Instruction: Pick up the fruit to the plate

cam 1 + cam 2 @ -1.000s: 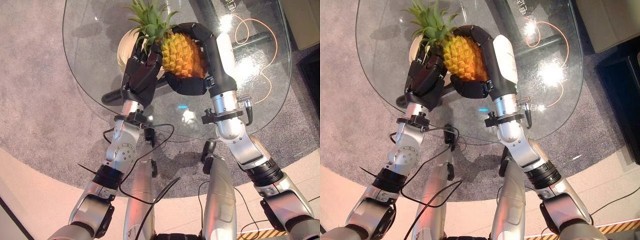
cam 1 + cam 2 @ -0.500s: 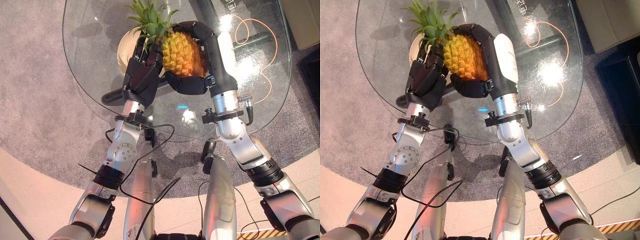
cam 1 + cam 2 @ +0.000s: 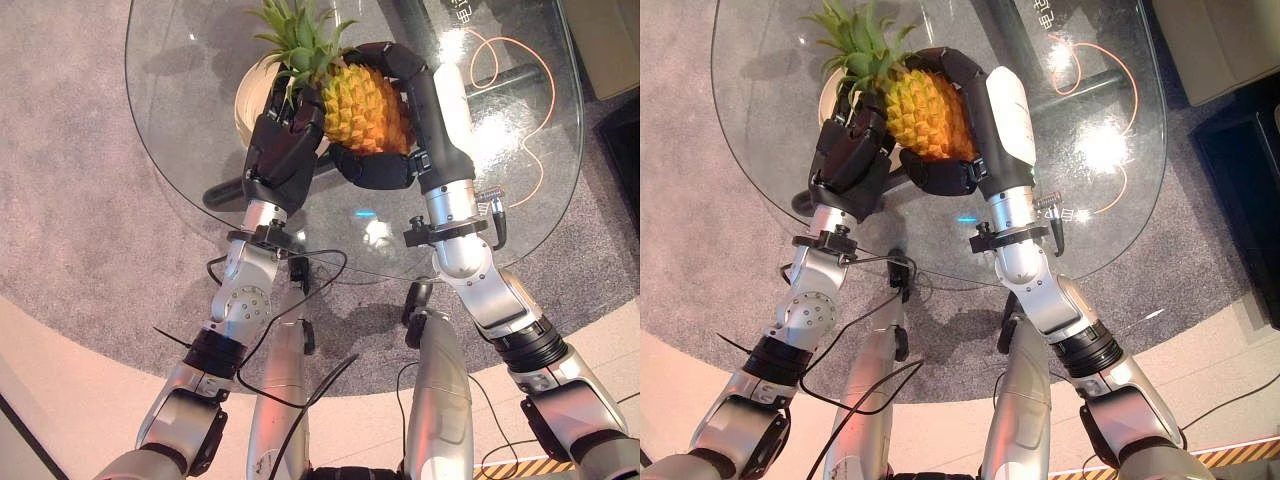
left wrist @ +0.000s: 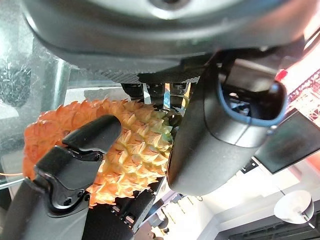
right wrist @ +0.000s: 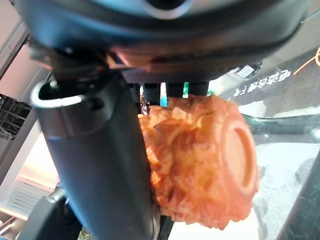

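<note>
Pineapple (image 3: 362, 108) held in the right hand above the round glass tabletop (image 3: 520, 180), leafy crown (image 3: 297, 35) reaching over the pale plate (image 3: 246, 100) that lies just beside it under the left hand. Left hand (image 3: 285, 150) pressed against the fruit's crown end, fingers (image 4: 80, 155) spread open. Right hand (image 3: 400, 150) wrapped round the other side, fingers (image 3: 395, 62) arched over the top and thumb (image 5: 100, 165) against the flank near the flat base.
</note>
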### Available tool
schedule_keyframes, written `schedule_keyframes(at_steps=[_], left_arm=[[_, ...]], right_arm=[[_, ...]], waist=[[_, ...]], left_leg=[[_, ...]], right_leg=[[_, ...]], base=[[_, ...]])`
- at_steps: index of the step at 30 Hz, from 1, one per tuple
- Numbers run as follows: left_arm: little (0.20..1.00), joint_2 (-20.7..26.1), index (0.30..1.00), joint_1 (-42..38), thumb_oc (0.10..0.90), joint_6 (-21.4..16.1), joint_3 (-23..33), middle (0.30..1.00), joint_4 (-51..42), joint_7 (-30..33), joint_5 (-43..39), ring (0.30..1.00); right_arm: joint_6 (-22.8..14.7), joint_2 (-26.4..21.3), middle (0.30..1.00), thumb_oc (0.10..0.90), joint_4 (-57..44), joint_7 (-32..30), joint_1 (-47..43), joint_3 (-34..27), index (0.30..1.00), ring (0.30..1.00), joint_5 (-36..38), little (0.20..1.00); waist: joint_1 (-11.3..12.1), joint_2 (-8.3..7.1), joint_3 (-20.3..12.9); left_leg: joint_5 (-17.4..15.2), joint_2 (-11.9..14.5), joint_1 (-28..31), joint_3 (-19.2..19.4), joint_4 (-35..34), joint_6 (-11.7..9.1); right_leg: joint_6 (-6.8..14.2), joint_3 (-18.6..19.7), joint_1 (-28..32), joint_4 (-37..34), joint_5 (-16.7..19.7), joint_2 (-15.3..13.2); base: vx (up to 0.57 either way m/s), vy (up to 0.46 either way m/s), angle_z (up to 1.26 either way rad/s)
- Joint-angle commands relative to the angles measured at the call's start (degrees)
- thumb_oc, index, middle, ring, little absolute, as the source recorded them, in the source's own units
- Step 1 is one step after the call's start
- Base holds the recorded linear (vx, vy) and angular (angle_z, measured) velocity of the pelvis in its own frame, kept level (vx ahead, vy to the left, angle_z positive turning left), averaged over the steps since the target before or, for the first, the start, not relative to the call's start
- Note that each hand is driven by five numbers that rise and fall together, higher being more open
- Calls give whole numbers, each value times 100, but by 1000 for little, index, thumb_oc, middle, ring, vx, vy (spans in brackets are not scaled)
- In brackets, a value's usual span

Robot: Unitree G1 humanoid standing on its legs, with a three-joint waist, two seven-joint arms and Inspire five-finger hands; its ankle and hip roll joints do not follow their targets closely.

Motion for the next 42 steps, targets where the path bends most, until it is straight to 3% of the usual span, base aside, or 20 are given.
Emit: schedule_keyframes(at_steps=[1,28,42], left_arm=[[900,68,900,-1019,800,-309,-16,900,-890,-767,480,900],[900,109,900,-1089,800,-430,45,900,-839,-960,742,900],[900,70,900,-1098,800,-452,126,900,-802,-844,780,900]], right_arm=[[-366,-28,300,100,-883,32,-886,161,300,300,-137,200],[200,-56,300,100,-555,62,-795,68,300,300,64,200],[344,143,300,100,-468,-111,-605,-157,300,300,595,200]], waist=[[-7,-143,-99],[-37,-157,-99],[-60,-184,-99]], left_leg=[[-1114,107,320,158,901,-19],[-1144,108,278,153,942,-3],[-1152,112,257,151,938,9]], right_leg=[[300,179,548,-1912,1449,12],[279,227,463,-1823,1415,51],[271,245,430,-1806,1408,80]], base=[[0,0,0],[0,0,0],[0,0,0]])
